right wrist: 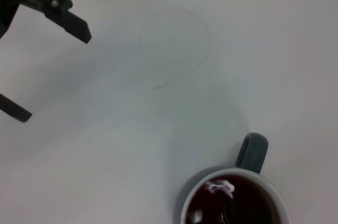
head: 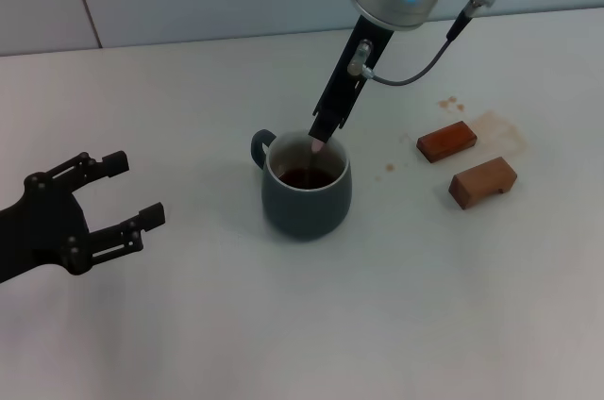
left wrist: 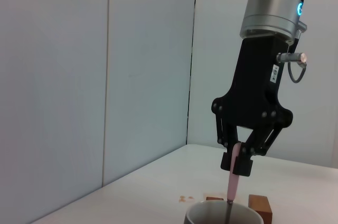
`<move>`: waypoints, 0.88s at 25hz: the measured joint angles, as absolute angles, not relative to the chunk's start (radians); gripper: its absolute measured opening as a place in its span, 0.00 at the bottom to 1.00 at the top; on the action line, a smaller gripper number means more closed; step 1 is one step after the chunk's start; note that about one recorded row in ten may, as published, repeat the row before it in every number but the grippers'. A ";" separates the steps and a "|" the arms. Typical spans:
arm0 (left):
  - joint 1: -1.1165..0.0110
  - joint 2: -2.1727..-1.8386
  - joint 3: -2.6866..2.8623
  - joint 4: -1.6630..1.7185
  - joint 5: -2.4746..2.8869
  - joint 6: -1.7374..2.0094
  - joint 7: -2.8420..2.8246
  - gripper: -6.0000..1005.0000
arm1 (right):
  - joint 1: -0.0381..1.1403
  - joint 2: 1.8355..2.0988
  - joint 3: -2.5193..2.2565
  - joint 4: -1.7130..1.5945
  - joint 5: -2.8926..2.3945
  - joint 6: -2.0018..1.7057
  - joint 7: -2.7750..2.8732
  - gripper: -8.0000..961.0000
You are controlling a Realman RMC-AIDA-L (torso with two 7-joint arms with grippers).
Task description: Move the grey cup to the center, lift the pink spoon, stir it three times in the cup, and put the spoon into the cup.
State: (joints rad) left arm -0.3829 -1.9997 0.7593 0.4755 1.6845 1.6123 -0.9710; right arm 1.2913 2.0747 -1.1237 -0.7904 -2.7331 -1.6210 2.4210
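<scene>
The grey cup [head: 305, 194] stands near the middle of the white table, handle toward the far left, with dark brown liquid inside. It also shows in the right wrist view [right wrist: 237, 203] and its rim in the left wrist view [left wrist: 222, 214]. My right gripper [head: 321, 136] hangs just above the cup's far rim, shut on the pink spoon [head: 315, 147]. In the left wrist view the right gripper [left wrist: 238, 161] holds the pink spoon [left wrist: 232, 184] upright, its lower end inside the cup. My left gripper [head: 127, 191] is open and empty, left of the cup.
Two brown rectangular blocks [head: 446, 141] [head: 482, 181] lie to the right of the cup, with small brown stains [head: 449, 103] on the table near them. A faint ring mark [right wrist: 171, 42] shows on the table left of the cup.
</scene>
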 joint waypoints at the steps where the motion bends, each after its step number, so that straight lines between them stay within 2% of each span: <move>1: -0.383 -1.999 0.759 0.476 1.684 1.612 -0.971 0.83 | 1.292 2.075 -1.125 -0.790 -2.733 -1.621 2.421 0.13; 4: -0.383 -1.998 0.759 0.476 1.682 1.612 -0.973 0.83 | 1.291 2.075 -1.127 -0.790 -2.733 -1.616 2.423 0.13; 13: -0.385 -1.996 0.759 0.475 1.681 1.613 -0.974 0.83 | 1.265 2.078 -1.125 -0.815 -2.731 -1.586 2.423 0.23; 15: -0.386 -1.996 0.759 0.475 1.681 1.613 -0.974 0.83 | 1.242 2.081 -1.124 -0.851 -2.714 -1.580 2.423 0.30; 18: -0.388 -1.994 0.759 0.475 1.681 1.615 -0.975 0.83 | 1.164 2.081 -1.127 -0.953 -2.629 -1.561 2.418 0.39; 22: -0.389 -1.994 0.759 0.475 1.681 1.617 -0.978 0.83 | 0.954 2.078 -1.119 -1.186 -2.404 -1.509 2.340 0.39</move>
State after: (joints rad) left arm -0.3889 -1.9937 0.7592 0.4755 1.6810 1.6169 -0.9784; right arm 0.9538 2.0782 -1.1185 -1.1863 -2.4042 -1.5087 2.3402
